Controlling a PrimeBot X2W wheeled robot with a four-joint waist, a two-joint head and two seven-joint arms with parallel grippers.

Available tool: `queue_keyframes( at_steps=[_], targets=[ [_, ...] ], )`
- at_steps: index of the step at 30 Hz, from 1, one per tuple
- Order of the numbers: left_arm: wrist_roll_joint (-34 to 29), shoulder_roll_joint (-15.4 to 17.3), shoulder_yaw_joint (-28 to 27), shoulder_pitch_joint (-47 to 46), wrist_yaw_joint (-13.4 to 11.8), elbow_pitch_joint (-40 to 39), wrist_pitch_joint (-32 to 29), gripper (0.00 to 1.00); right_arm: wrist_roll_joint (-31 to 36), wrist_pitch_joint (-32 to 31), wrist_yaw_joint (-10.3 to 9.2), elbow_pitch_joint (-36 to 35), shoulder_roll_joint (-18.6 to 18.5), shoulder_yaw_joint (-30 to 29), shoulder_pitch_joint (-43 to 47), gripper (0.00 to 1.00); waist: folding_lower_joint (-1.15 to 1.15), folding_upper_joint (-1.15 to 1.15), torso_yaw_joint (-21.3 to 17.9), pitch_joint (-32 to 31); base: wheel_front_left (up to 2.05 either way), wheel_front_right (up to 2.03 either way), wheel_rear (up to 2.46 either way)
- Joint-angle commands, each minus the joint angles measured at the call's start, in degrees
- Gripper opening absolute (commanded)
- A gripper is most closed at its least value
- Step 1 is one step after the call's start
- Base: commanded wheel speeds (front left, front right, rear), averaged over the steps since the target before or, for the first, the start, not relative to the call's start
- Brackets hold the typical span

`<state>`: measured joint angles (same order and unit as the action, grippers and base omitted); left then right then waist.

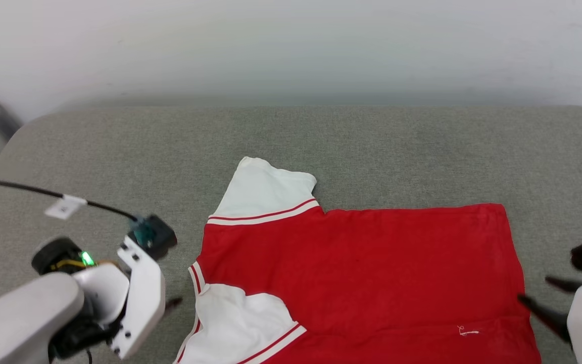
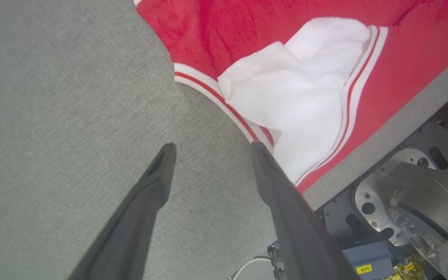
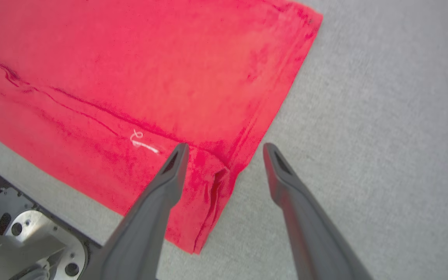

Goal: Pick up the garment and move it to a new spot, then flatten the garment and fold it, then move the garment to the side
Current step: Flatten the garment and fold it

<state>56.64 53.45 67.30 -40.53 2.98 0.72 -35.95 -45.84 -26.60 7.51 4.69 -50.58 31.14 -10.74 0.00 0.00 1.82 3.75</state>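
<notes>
The garment [image 1: 361,273] lies flat on the grey padded surface, its red body stretching to the right. One white sleeve [image 1: 265,189] points to the far side; the other [image 1: 235,318] is folded over the red cloth near the front edge. Its lettering is hidden. My left gripper [image 2: 212,149] stands open over bare grey surface, just left of the striped sleeve edge [image 2: 224,105], with nothing between its fingers. My right gripper [image 3: 226,149] is open too, straddling the garment's right hem corner [image 3: 216,182]. In the head view the right gripper [image 1: 536,292] sits at the hem's right edge.
The grey padded table [image 1: 321,136] runs back to a white wall. A black cable [image 1: 18,189] with a white tag arcs over the left side. Past the table's front edge, my metal base [image 2: 403,202] shows below.
</notes>
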Motion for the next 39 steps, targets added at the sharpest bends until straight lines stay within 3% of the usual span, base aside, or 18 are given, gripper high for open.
queue_keyframes(
  at_steps=[1, 5, 11, 19, 23, 27, 32, 39],
  targets=[
    [-0.42, 0.06, -0.79, -1.15, -0.41, -0.26, 0.8, 1.0, 1.08, 1.67, -0.04, -0.28, 0.83, -1.35, 0.29, 1.0, 0.0, 0.0, -0.14, -0.14, 0.0, 0.0, 0.0],
    [-4.38, 0.46, -3.9, -4.67, -2.08, 0.89, 5.91, 1.0, 6.33, 10.19, -0.04, -0.78, 5.22, -9.29, 0.19, 1.0, 0.0, 0.0, -1.15, 0.18, 0.0, 0.0, 0.0],
    [-7.42, -3.07, -8.45, -11.42, -4.11, 5.34, 11.82, 1.0, 15.06, 21.7, -0.04, -2.85, 15.86, -21.88, 2.27, 1.0, 0.0, 0.0, -3.2, 2.62, 0.0, 0.0, 0.0],
    [-9.2, -7.02, -11.92, -22.21, -2.66, 13.36, 12.39, 1.0, 22.64, 32.36, -0.04, -10.85, 29.47, -30.96, 6.61, 1.0, 0.0, 0.0, -6.41, 9.0, 0.0, 0.0, 0.0],
    [-6.81, -9.41, -12.94, -26.54, -1.31, 17.74, 8.83, 1.0, 25.17, 35.46, -0.04, -13.52, 34.69, -32.27, 8.16, 1.0, 0.0, 0.0, -7.56, 12.63, 0.0, 0.0, 0.0],
    [-4.92, -11.14, -12.02, -30.78, 0.44, 21.12, 1.31, 1.0, 27.33, 37.77, -0.04, -15.77, 37.13, -31.35, 8.04, 1.0, 0.0, 0.0, -8.6, 16.02, 0.0, 0.0, 0.0],
    [-3.63, -12.34, -9.43, -35.24, 2.12, 24.07, -9.52, 1.0, 28.44, 38.56, -0.04, -16.67, 38.18, -29.63, 6.25, 1.0, 0.0, 0.0, -9.93, 19.73, 0.0, 0.0, 0.0],
    [-2.78, -13.59, -6.22, -37.99, 3.01, 26.2, -19.32, 1.0, 28.98, 39.83, -0.05, -15.09, 38.35, -27.52, 3.29, 1.0, 0.0, 0.0, -11.84, 24.58, 0.0, 0.0, 0.0]
  ],
)
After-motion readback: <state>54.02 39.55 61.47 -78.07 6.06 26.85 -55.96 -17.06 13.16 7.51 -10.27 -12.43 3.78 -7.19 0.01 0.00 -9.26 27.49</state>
